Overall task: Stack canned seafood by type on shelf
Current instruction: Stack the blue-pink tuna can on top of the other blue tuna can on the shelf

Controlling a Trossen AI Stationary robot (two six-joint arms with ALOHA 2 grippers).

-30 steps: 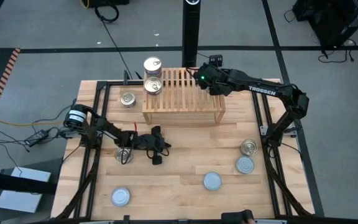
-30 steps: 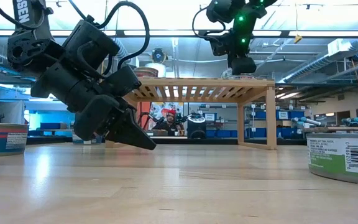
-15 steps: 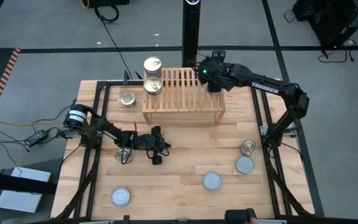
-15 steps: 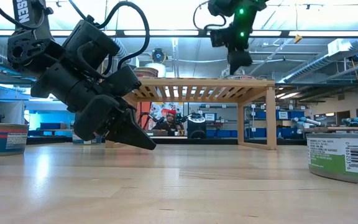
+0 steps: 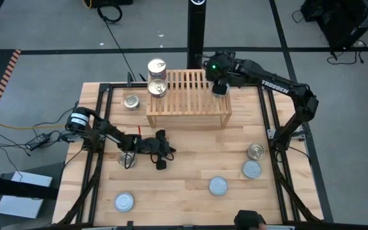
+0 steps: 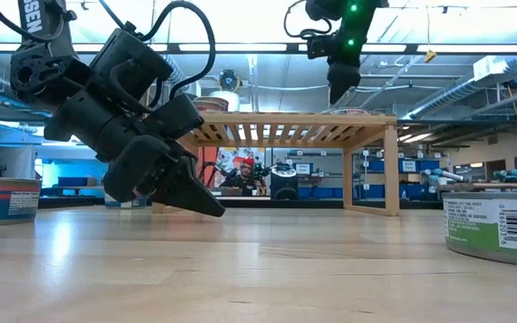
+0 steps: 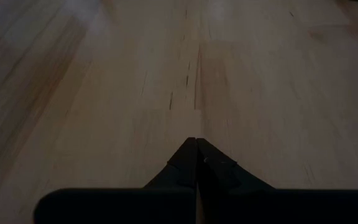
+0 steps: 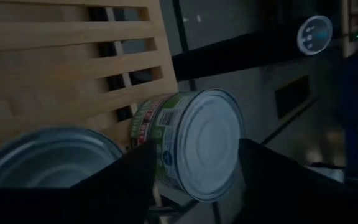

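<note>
- Right gripper (image 5: 218, 88) is over the shelf's (image 5: 187, 110) far right corner, pointing down; fingers (image 8: 129, 180) stand apart with a tin (image 8: 194, 149) between them, not clamped as far as the wrist view shows.
- Second tin (image 8: 48, 155) sits just beside it on the slats; both have pale lids. From above the gripper hides them.
- Left gripper (image 5: 161, 155) rests low on the table just left of the middle, fingers (image 7: 194, 163) pressed together, nothing held; arm looks idle.
- Two gold-lid tins (image 5: 157, 68) (image 5: 158, 87) at the shelf's left end, one behind the other; can't tell if either is stacked.
- Loose tins on the table: one (image 5: 131, 101) left of the shelf, one (image 5: 127, 159) by the left gripper, one (image 5: 124, 202) front left, one (image 5: 218, 185) front centre, two (image 5: 256, 151) (image 5: 252, 169) at right.
- Handling, my guess: tins are rigid, dense for their size, smooth metal with a paper label, so slippery on the side wall; won't crush.
- Best hold: across the diameter on the side wall, fingers low and level, so the tin stays flat for stacking.
- Risk: an off-centre pinch could let the round wall squirt out or tip the tin; the slat gaps may catch a rim.
</note>
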